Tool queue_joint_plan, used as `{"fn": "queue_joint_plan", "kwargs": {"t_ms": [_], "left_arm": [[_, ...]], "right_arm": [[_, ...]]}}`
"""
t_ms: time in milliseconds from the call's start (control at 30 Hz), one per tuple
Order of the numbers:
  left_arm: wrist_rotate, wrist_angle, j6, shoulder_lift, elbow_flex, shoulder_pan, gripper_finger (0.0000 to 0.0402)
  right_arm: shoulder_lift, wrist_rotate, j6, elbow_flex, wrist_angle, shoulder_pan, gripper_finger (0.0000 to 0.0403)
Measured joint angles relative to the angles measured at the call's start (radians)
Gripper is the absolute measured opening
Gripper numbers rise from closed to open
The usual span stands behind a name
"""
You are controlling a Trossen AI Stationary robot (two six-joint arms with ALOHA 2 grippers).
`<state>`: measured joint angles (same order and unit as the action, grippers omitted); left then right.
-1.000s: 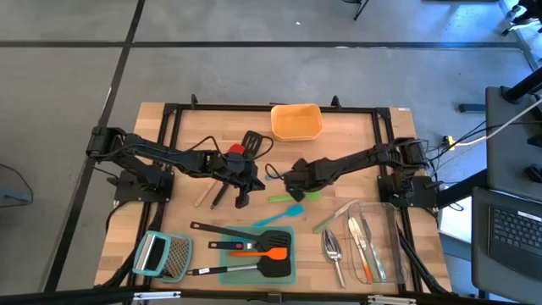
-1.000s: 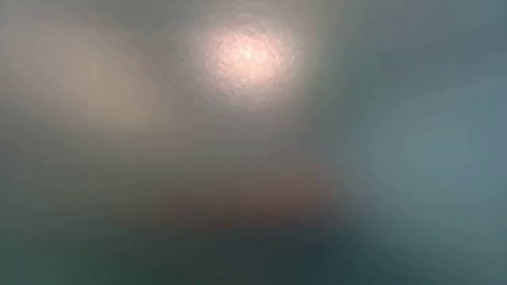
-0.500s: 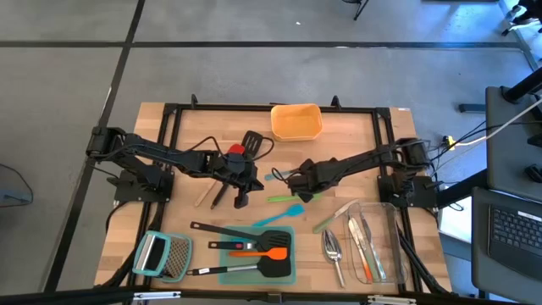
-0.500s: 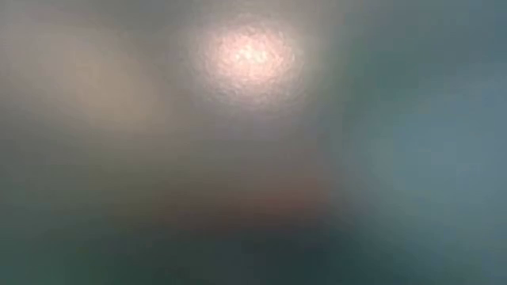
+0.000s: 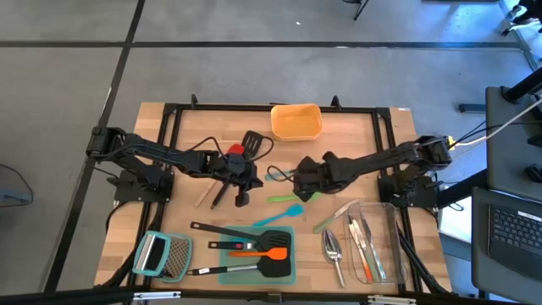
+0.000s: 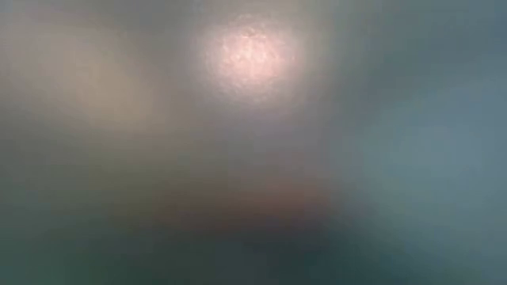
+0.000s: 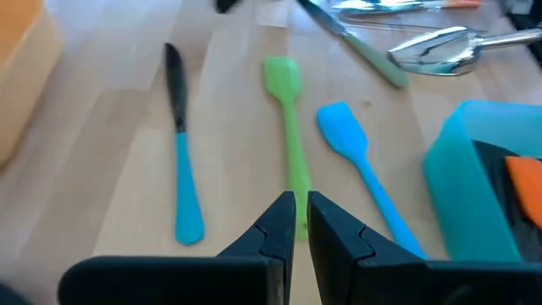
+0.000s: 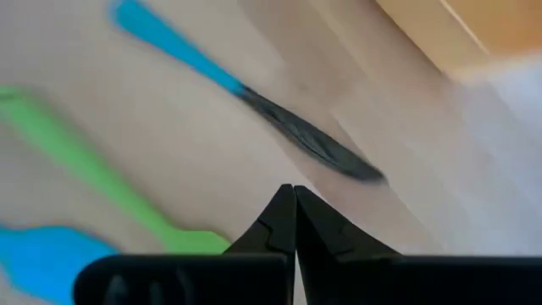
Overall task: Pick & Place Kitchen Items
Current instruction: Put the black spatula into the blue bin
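- left arm [image 5: 161,158]: dark, slim jointed links, black cable looped near wrist
- right arm [image 5: 373,161]: same dark jointed build, bulky wrist
- left gripper [image 7: 295,222] and right gripper [image 8: 294,212]: black pointed fingers

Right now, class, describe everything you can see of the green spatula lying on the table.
The green spatula is slim, one piece, seemingly soft silicone: a small flat rounded blade on a long thin handle. It lies flat on the bare wooden table, between a blue-handled black knife and a blue spatula, touching neither. Nothing grips it; the shut left gripper hangs over its handle end.
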<state>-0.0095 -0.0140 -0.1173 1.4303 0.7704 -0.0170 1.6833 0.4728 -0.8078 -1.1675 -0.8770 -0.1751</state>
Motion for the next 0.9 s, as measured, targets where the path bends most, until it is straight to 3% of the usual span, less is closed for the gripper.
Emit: {"fn": "queue_joint_plan", "kwargs": {"t_ms": [167, 333, 633, 900], "left_arm": [[-0.121, 0.0, -0.008, 0.0, 0.0, 0.0, 0.0029], [-0.158, 0.035, -0.008, 0.0, 0.0, 0.0, 0.0029], [-0.244, 0.13, -0.043, 0.0, 0.0, 0.024, 0.0029], [-0.244, 0.176, -0.063, 0.0, 0.0, 0.052, 0.0029]], "right_arm": [[-0.002, 0.045, 0.281, 0.0, 0.182, -0.059, 0.0003], [0.002, 0.075, 0.428, 0.0, 0.364, -0.103, 0.0003], [-0.005, 0.077, 0.609, 0.0, 0.597, -0.168, 0.0003], [-0.132, 0.07, 0.67, 0.007, 0.627, -0.209, 0.0003]]}}
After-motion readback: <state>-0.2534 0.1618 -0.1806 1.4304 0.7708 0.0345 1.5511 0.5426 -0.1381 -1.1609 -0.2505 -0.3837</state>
